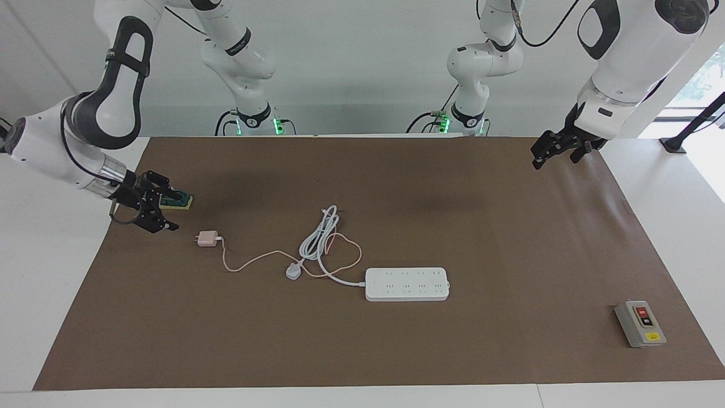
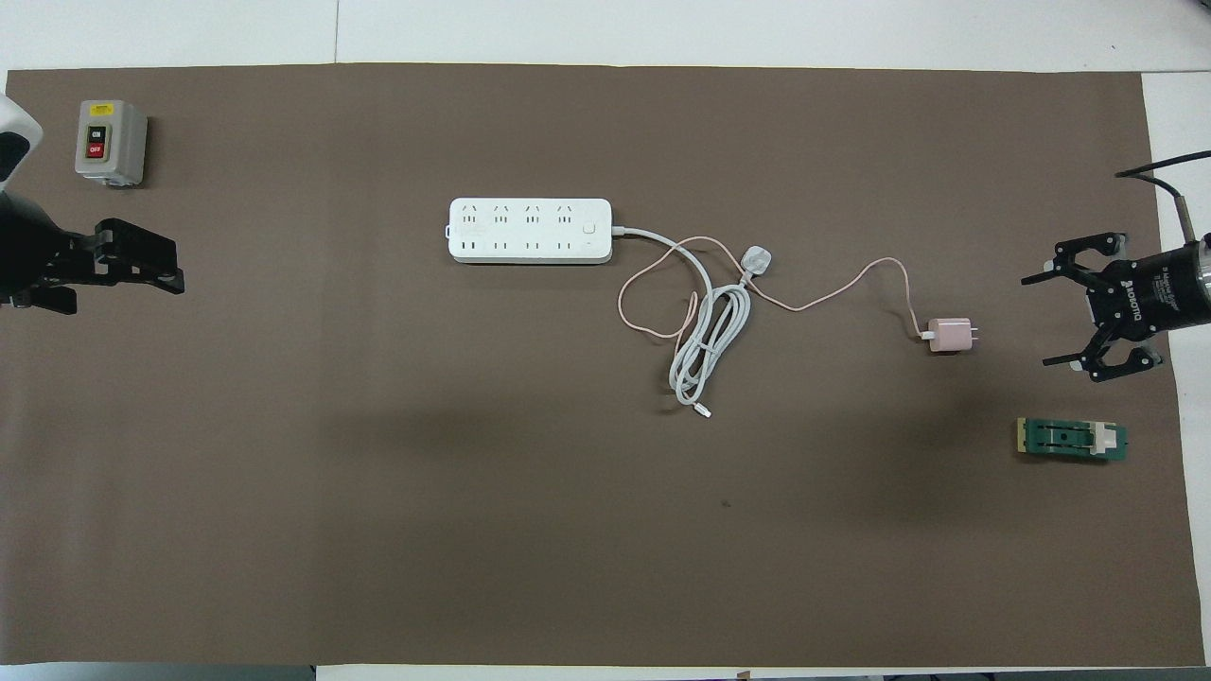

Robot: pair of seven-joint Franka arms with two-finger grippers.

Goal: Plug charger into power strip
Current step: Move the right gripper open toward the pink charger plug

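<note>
Pale pink and cube-shaped, the charger (image 1: 207,238) lay flat on the brown mat (image 1: 396,351), toward the right arm's end of the table, with its prongs pointing at that end. Its thin pink cable (image 1: 255,260) trailed away toward the middle of the table, looping through the coiled white cord (image 1: 317,235) and passing the rounded white plug (image 1: 293,272).

Low over the mat's edge, the right gripper (image 1: 159,211) hung just beside the charger, on the side the prongs faced, apart from it and touching nothing. Its fingers (image 2: 1061,360) were spread wide, with the gap between them turned toward the charger, and nothing was held in it. In the overhead view the right gripper (image 2: 1052,321) lined up roughly level with the charger (image 2: 949,335). A small green block (image 1: 177,199) sat on the mat nearer to the robots than the charger, close by the right gripper.

White and flat, the power strip (image 1: 407,284) lay near the middle of the mat, farther from the robots than the charger and well apart from it, its sockets facing up and none of them filled.

At the left arm's end, the left gripper (image 1: 545,152) waited in the air over the mat, about midway between its near and far sides, its fingers apart and holding nothing. A grey switch box (image 1: 640,323) with red and black buttons stood at that same end, farther from the robots.
</note>
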